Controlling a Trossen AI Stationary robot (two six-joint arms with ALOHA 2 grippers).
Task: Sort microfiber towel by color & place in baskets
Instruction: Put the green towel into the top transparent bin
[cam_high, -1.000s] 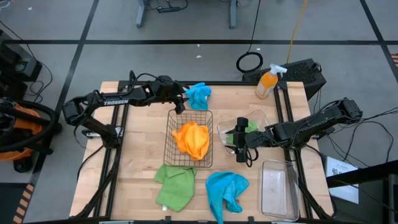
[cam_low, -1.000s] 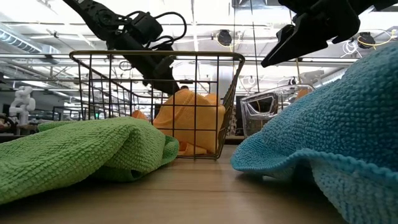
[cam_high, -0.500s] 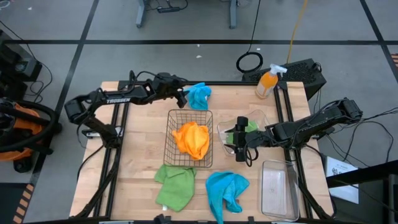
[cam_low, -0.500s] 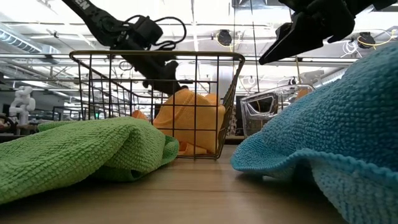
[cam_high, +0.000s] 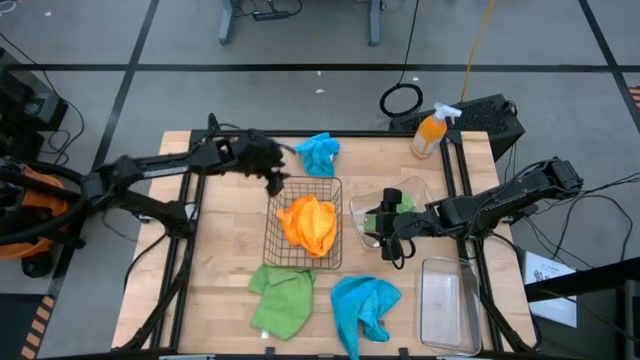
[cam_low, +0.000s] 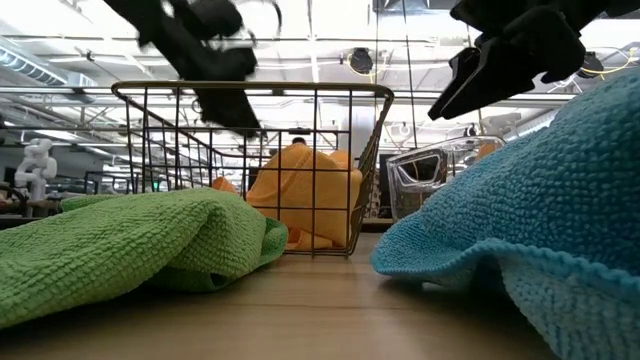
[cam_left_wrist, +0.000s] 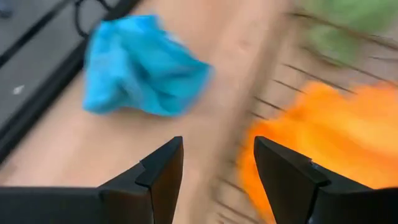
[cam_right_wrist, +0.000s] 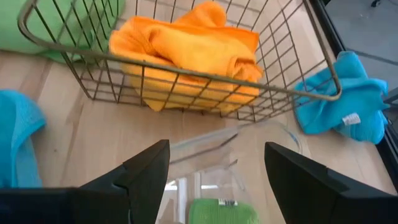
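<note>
While both orange towels (cam_high: 308, 224) are sitting bunched in the copper wire-mesh basket (cam_high: 337, 215) at the middle of the table, you're hovering your left gripper (cam_high: 277, 183) over that basket's far-left corner, fingers parted and carrying nothing. It's blurring in three views, so the arm looks to be on the move. The left wrist view is framing a blue towel (cam_left_wrist: 140, 68) on the bare wood just beyond the fingers, the same blue towel lying past the basket's far edge in the high view.

Your right gripper (cam_high: 393, 240) is hanging over the clear squarish plastic tub (cam_high: 425, 188) to the right of the basket, fingers spread and empty, with one green towel (cam_right_wrist: 221, 211) lying in the tub below it. So orange looks done, green is half done, and blue is not yet begun.

Waiting on the near side are the second green towel (cam_high: 281, 298) and the second blue towel (cam_high: 363, 305), side by side. Further right, the clear rectangular bin (cam_high: 446, 301) is showing no cloth.

My read: you're going for a loose towel next. For the far blue one, your left arm needs to reach past the basket rim, drop open onto the bunched cloth, pinch a fold and carry it across to the rectangular bin.
</note>
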